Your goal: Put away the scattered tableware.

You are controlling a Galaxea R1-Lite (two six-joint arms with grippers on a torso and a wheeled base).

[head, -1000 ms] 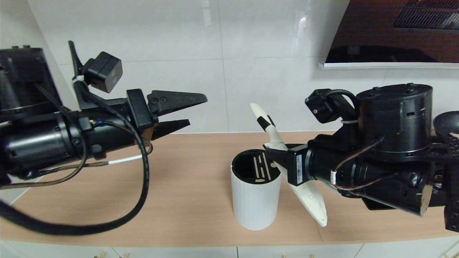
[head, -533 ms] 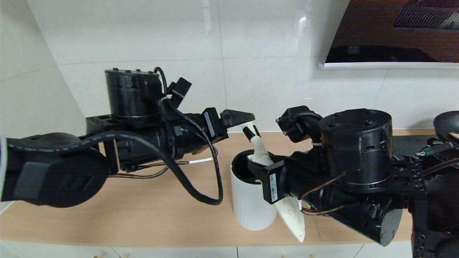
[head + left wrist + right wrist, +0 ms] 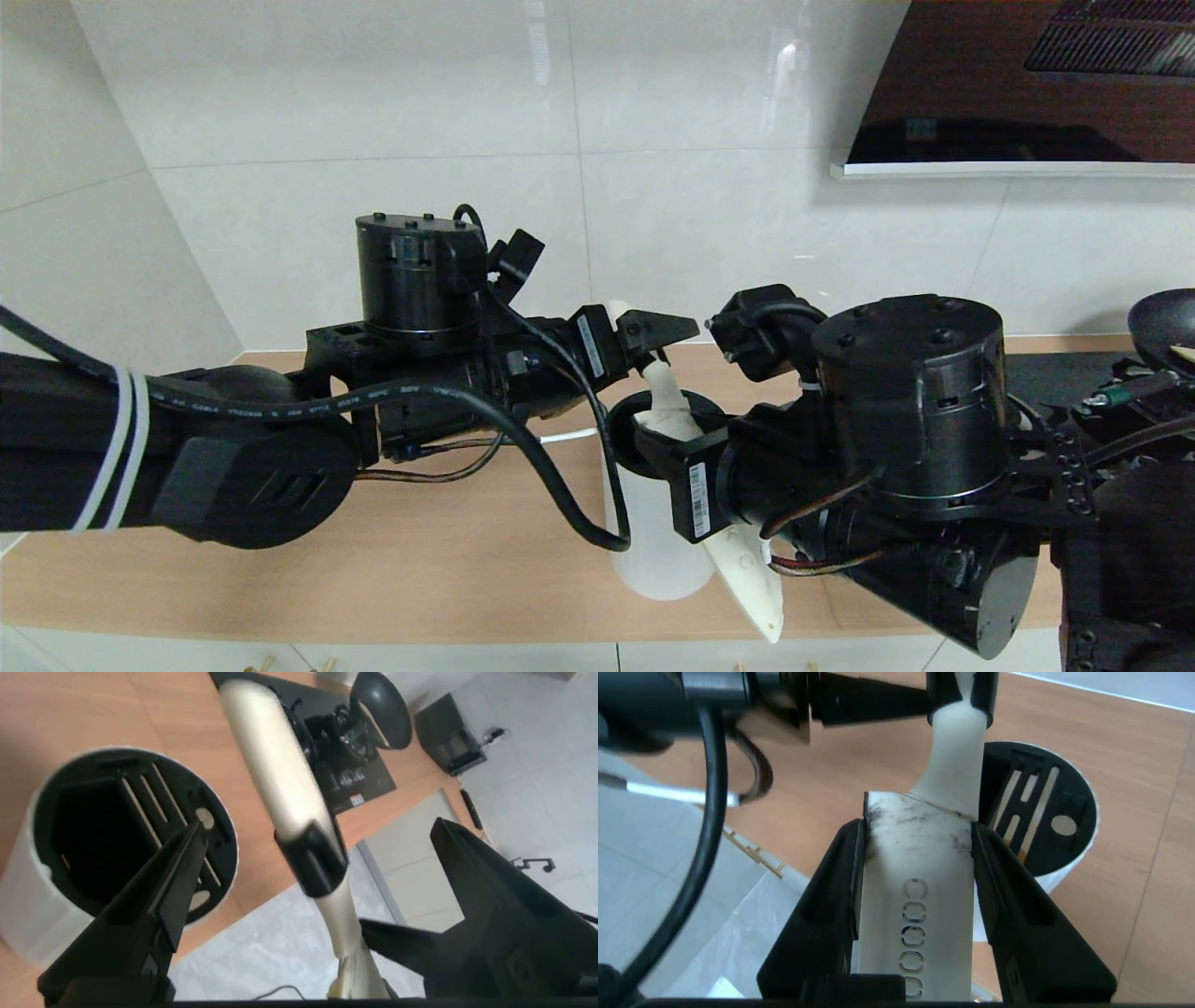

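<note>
Utensil (image 3: 747,579), one; holder (image 3: 653,551), seemingly one.

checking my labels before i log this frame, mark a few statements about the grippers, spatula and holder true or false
1. The right gripper is clamped on the wide blade of the spatula. True.
2. The left gripper is shut on the handle. False: its fingers stand open on either side of the handle.
3. The white holder lies on its side. False: it stands upright on the wooden counter.
4. The spatula's handle carries a black band. True.
5. The spatula rests fully inside the holder. False: the right gripper holds it in the air.
</note>
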